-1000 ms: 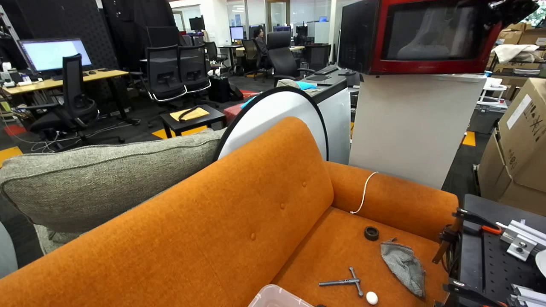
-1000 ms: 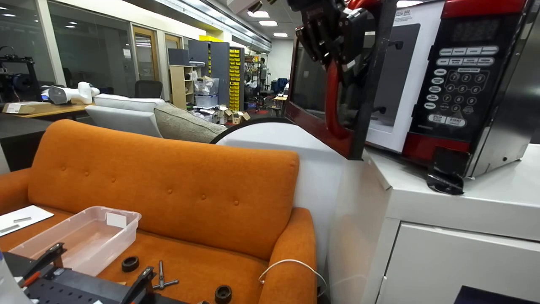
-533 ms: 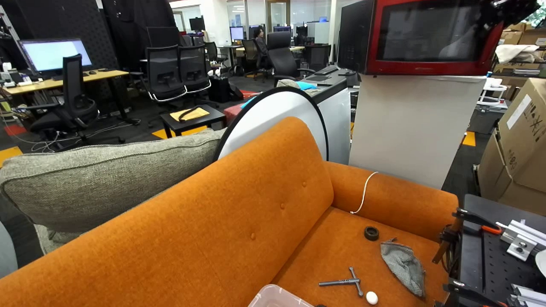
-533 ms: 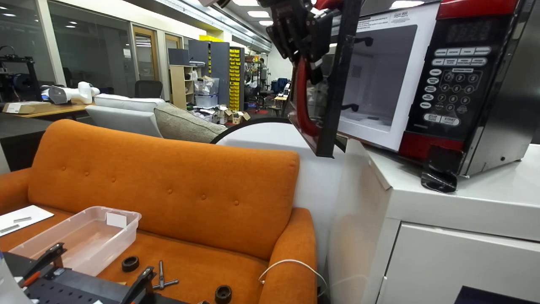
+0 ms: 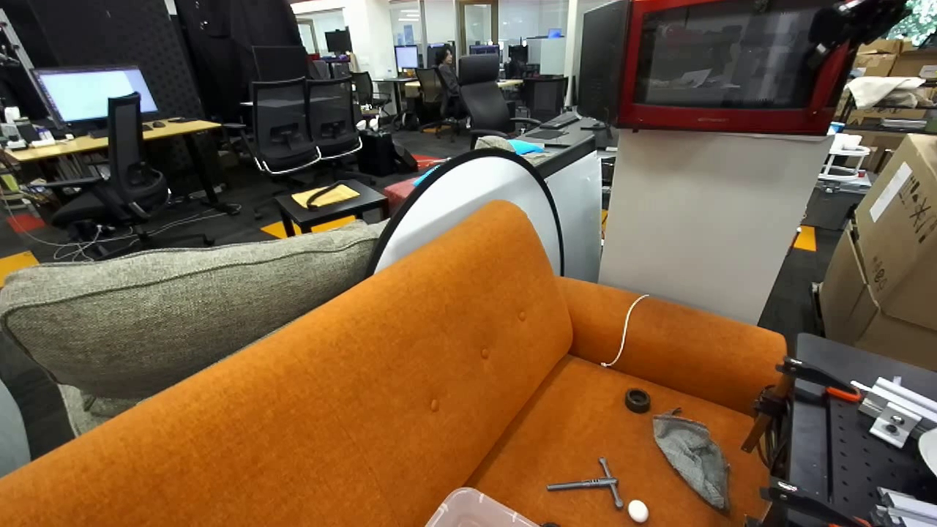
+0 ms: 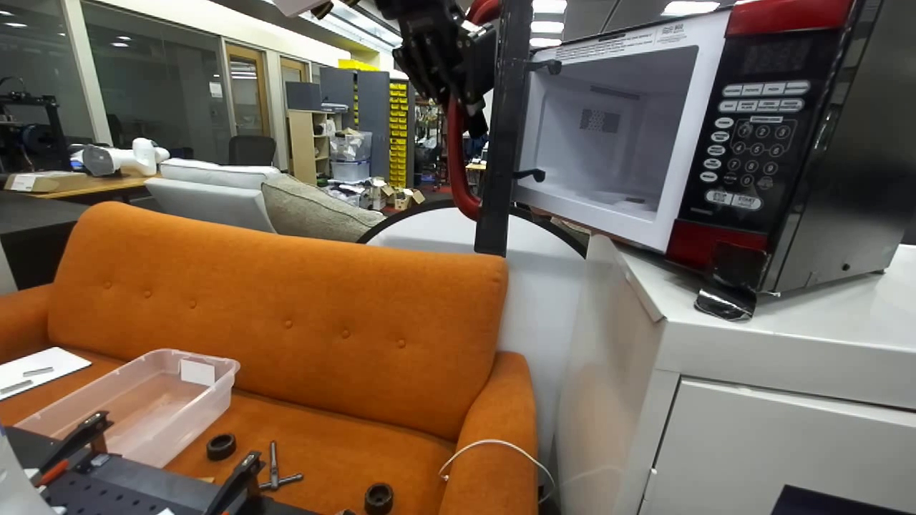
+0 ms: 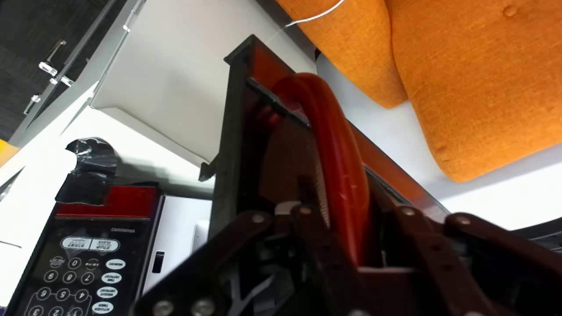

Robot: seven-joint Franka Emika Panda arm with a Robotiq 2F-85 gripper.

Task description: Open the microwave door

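The red and black microwave (image 6: 780, 250) stands on a white cabinet. It also shows in an exterior view (image 5: 604, 66) and the wrist view (image 7: 109, 199). Its door (image 6: 491, 232) stands wide open, nearly edge-on, and the white cavity (image 6: 608, 143) is visible. The door's red-framed dark window faces out in an exterior view (image 5: 721, 121). My gripper (image 6: 458, 111) is around the curved red door handle (image 6: 456, 168). In the wrist view the gripper (image 7: 349, 210) has a finger on each side of the handle (image 7: 338, 153) and appears shut on it. The fingertips are partly hidden by the handle and in shadow.
The white cabinet (image 6: 773, 343) carries the microwave, whose black-taped foot (image 6: 726, 304) sits near the cabinet's front edge. An orange sofa (image 6: 286, 286) stands beside it, with a clear plastic bin (image 6: 143, 400) and tools on its seat. A round white panel (image 6: 429, 225) stands behind the sofa.
My gripper has moved left in an exterior view, still at the handle, and the door has swung much wider, showing more cavity. The microwave body has shifted slightly the same way.
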